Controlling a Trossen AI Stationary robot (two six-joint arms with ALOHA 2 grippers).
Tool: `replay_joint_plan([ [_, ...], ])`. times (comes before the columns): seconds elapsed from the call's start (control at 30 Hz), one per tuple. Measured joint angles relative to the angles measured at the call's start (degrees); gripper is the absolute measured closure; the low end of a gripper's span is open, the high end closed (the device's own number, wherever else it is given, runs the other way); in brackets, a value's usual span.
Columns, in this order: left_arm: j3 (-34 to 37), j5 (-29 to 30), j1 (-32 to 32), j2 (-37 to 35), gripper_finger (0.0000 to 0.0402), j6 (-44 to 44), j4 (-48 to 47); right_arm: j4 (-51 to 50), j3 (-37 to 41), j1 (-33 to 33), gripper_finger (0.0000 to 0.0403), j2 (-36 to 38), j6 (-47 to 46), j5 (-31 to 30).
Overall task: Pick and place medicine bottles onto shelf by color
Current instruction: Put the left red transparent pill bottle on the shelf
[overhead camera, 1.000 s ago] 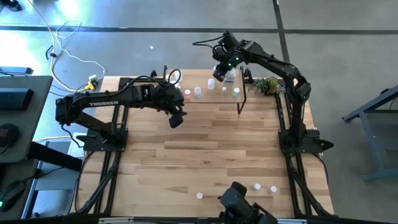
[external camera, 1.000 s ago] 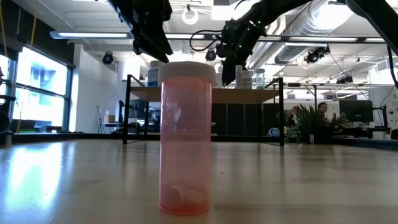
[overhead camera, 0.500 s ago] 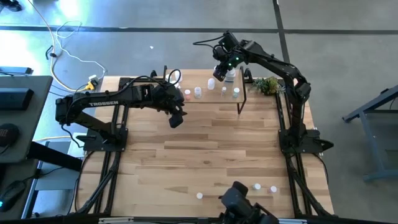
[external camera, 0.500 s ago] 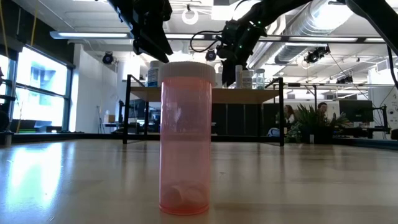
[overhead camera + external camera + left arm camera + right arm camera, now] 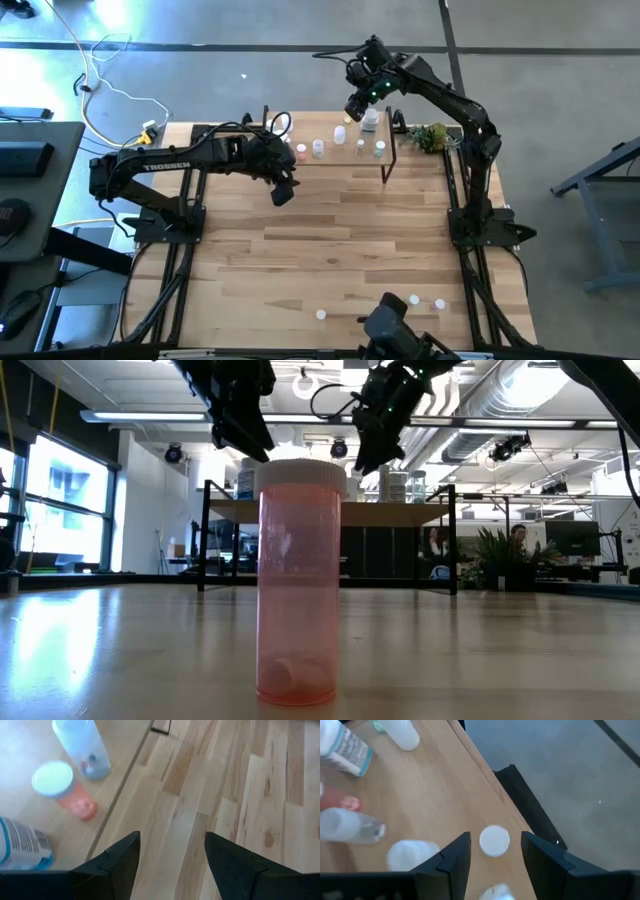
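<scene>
My right gripper [image 5: 352,107] is up above the far edge of the shelf [image 5: 340,152], lifted clear of the bottles. Fingers parted, nothing between them. In the right wrist view the two dark fingers [image 5: 451,859] straddle a white-capped bottle [image 5: 494,840] standing on the shelf board below, not touching it. Same view shows a labelled bottle [image 5: 345,747], a clear bottle standing upright and another white cap [image 5: 412,854] on the board.

My left gripper [image 5: 283,188] hangs over the tabletop [image 5: 330,240] just in front of the shelf's left end. Jaws apart, holding nothing. Left wrist view: fingers [image 5: 117,860] over bare planks, with the shelf edge beside them carrying a pink bottle with pale cap [image 5: 64,790], a clear bluish bottle [image 5: 82,746] and a labelled bottle [image 5: 22,847].

High view: a row of small bottles [image 5: 318,148] stands on the shelf, a larger one [image 5: 370,120] near my right gripper. Three more bottles [image 5: 413,300] sit at the near edge of the table, well apart from the shelf. Plant sprig [image 5: 430,136] just beside the shelf's right end.

Low view: a pink bottle with white cap [image 5: 298,582] stands upright on the table close to the camera, shelf [image 5: 420,512] far behind it.
</scene>
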State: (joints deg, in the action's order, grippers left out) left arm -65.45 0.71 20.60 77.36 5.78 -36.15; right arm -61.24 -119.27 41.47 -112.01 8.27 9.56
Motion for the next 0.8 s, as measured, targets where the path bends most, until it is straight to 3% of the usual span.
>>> replay_joint_plan([
  [0.37, 0.00, -0.02, -3.50, 0.00, 0.0188, -1.51, -3.77, -11.78, -5.99, -2.68, 0.0238, 0.20, -2.48, 0.00],
  [0.63, 0.00, -0.02, -6.74, 0.00, 0.0188, -2.99, -8.97, -14.51, -0.32, -7.65, 0.0237, 6.52, -5.07, -0.17],
  [0.8, 0.00, -0.02, -8.22, 0.00, 0.0188, -2.96, -10.42, -12.78, 6.54, -11.24, 0.0237, 13.12, -9.61, -6.18],
])
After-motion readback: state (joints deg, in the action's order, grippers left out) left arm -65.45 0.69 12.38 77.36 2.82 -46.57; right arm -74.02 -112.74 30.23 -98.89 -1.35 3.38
